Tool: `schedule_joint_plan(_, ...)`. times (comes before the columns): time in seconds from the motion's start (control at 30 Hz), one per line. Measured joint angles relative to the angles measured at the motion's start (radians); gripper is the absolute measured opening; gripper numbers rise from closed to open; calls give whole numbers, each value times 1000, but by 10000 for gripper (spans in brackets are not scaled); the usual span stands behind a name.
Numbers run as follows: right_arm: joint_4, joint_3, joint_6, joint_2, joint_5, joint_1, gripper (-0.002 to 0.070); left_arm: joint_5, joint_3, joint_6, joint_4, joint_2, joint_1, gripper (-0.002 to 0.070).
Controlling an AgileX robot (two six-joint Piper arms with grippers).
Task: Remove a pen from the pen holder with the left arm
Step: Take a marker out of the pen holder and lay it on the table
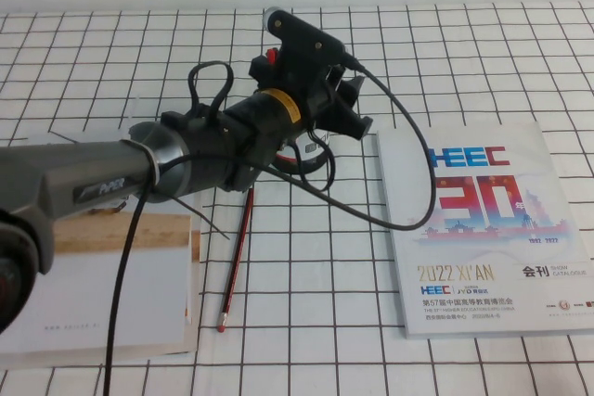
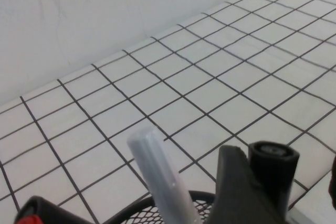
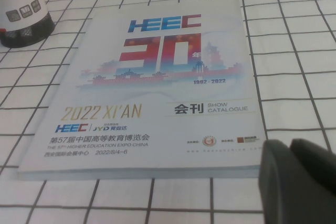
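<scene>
My left gripper (image 1: 351,105) hangs over the black mesh pen holder (image 1: 314,148), which it mostly hides in the high view. In the left wrist view the holder's mesh rim (image 2: 157,208) shows below, with a pale grey pen (image 2: 157,174) and a black-capped pen (image 2: 273,163) standing out of it. The left gripper (image 2: 286,190) is open, and the black cap stands between its fingers (image 2: 236,192), close against one of them. A red pen (image 1: 237,252) lies on the table in front of the holder. My right gripper (image 3: 299,184) is shut, low over the table near the catalogue's corner.
A catalogue (image 1: 487,229) lies flat to the right of the holder. A white notebook with a wooden strip (image 1: 102,285) lies at the front left. In the right wrist view the holder (image 3: 21,11) stands past the catalogue's (image 3: 157,77) far corner. A black cable (image 1: 408,173) loops over the table.
</scene>
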Motion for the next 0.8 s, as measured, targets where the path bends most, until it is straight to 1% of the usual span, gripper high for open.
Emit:
schedule_joint_plan(0.37,0,0,0,0,0,0,-15,9,-29,2,0,22,8,328)
schedule_joint_plan(0.53,0,0,0,0,0,0,-15,43,-71,2,0,35,8,328)
schedule_joint_plan(0.8,0,0,0,0,0,0,-15,63,-76,2,0,36,8,328)
